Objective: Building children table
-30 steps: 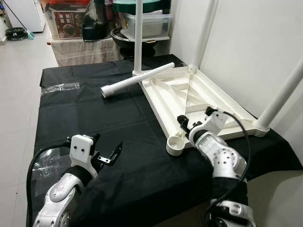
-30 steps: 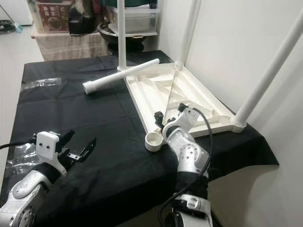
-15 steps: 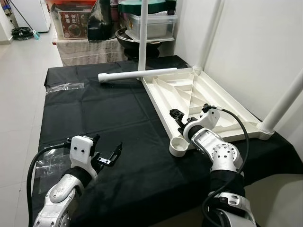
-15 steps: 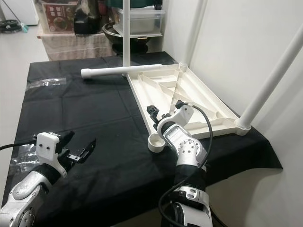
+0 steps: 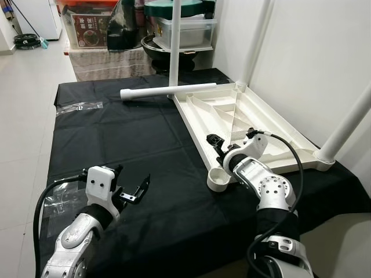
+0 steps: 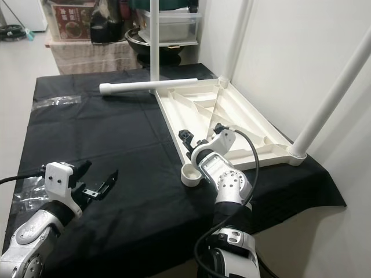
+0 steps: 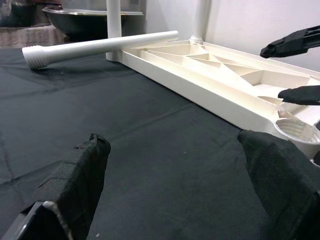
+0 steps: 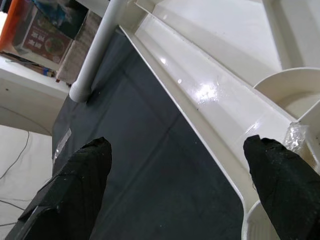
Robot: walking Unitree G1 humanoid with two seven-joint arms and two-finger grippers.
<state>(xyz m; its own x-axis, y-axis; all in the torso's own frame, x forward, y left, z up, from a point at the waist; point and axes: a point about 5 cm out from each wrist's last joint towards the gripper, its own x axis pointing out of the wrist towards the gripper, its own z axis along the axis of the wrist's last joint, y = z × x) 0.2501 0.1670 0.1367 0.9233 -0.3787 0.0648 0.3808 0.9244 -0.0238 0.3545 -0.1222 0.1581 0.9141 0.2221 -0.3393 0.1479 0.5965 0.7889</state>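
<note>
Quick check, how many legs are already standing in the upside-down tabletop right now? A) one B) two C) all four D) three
D: three white legs stand upright in corners of the tabletop, while the fourth leg lies loose on the black cloth and the near corner socket beside the right end effector is empty.

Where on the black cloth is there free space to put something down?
Free: the cloth between the loose leg, the tabletop edge and the left gripper. Crowded: near the empty socket, where the right gripper hovers open.
</note>
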